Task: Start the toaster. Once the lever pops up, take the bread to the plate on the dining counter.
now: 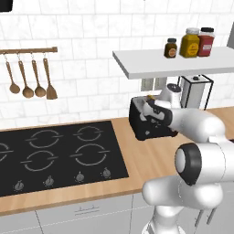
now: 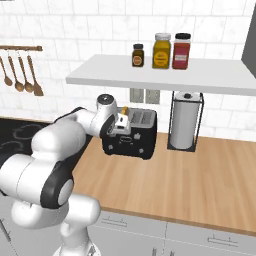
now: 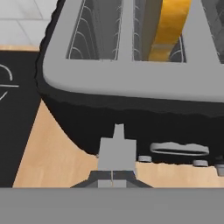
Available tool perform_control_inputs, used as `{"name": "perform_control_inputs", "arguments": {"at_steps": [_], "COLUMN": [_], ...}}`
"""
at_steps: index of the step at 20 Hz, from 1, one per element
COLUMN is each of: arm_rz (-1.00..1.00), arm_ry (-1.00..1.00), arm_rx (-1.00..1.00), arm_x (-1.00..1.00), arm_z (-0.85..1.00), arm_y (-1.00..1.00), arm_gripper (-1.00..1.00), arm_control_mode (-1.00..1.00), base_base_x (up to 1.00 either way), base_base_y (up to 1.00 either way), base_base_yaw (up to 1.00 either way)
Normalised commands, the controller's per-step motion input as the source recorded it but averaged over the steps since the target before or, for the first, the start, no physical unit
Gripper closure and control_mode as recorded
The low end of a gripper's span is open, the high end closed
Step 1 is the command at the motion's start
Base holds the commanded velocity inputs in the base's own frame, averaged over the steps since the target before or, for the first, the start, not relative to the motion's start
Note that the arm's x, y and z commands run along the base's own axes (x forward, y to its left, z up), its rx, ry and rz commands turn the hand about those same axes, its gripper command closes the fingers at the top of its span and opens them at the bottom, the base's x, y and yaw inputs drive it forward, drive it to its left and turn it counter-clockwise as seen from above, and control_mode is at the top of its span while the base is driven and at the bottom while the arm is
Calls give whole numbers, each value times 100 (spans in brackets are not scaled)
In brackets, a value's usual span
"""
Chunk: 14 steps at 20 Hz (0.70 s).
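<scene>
A black hob (image 1: 59, 153) lies left of the small black boxy toaster (image 2: 131, 135) on the light wood bench (image 2: 200, 175); a wire-framed paper towel roll (image 2: 185, 120) stands right, under a white shelf (image 2: 160, 75) with three jars (image 2: 161, 50). The yellow-tan bread slice (image 3: 168, 28) sits in a toaster slot. The pincer (image 3: 113, 177), fingertips together, is at the toaster's grey lever (image 3: 117, 151).

the arm (image 2: 55, 150) is glossy white, built of fat rounded segments, with dark charcoal bands ringing each joint. its hand (image 2: 119, 126) is a pale grey block ending in small dark finger tips.
</scene>
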Motion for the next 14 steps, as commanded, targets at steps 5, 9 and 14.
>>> {"name": "perform_control_inputs", "arguments": {"at_steps": [5,9,14], "arm_rz": [0,0,0], "arm_ry": [0,0,0], "arm_rx": [0,0,0], "arm_x": [33,14,11], "arm_z": [-1,-8,-10], "arm_y": [0,0,0], "arm_gripper": [100,100,100], "arm_control_mode": [-100,-100,-100], "base_base_x": [0,0,0], "base_base_y": [0,0,0], "base_base_yaw": [0,0,0]}}
